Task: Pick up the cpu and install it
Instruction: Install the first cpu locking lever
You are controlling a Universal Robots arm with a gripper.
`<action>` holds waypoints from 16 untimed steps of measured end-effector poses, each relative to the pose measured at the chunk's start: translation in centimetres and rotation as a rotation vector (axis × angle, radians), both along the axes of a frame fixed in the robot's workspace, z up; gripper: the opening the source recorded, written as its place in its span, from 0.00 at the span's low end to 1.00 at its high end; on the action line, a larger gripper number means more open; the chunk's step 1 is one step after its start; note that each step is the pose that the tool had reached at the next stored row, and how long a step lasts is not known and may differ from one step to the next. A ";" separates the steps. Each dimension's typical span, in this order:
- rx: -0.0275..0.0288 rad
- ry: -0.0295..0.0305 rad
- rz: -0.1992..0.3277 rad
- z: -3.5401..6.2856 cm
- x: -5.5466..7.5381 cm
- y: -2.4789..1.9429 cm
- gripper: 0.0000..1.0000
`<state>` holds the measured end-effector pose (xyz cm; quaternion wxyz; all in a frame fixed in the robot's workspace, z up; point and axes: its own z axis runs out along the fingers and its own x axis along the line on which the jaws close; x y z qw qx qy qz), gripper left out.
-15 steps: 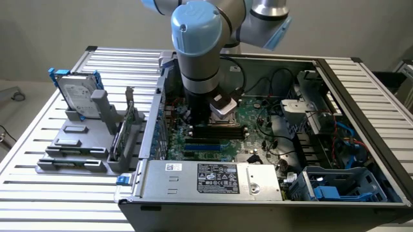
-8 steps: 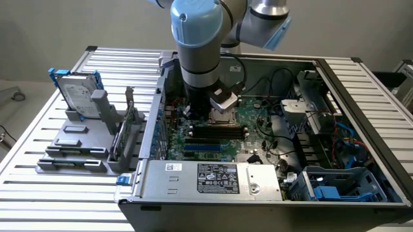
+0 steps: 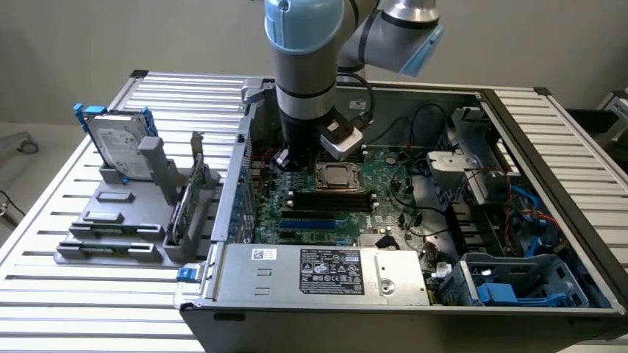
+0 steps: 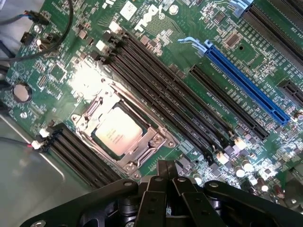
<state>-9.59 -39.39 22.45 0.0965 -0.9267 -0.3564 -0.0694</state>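
Observation:
The cpu point(image 3: 339, 175) point(image 4: 117, 133), a small square chip with a dull silver top, lies flat inside the metal-framed socket point(image 4: 157, 142) on the green motherboard point(image 3: 383, 193) of the open computer case. My gripper point(image 3: 287, 159) point(image 4: 166, 165) hangs just above the board, a little to the exterior view's left of the socket. Its black fingers are pressed together with nothing between them. It is apart from the cpu.
Black memory slots point(image 4: 165, 90) and a blue card slot point(image 4: 246, 80) run beside the socket. The case wall point(image 3: 235, 169), power supply point(image 3: 324, 273) and cables point(image 3: 432, 118) hem the board in. A hard drive point(image 3: 120, 151) with blue brackets stands in a grey rack outside the case.

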 end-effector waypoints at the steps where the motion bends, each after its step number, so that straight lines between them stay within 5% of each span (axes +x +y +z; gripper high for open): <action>1: -0.0001 0.0018 0.010 0.07 0.0 0.06 0.11; 8: -0.0005 0.0127 0.082 0.84 0.0 0.42 0.11; 16: -0.0072 0.0140 0.180 1.97 0.0 0.66 0.11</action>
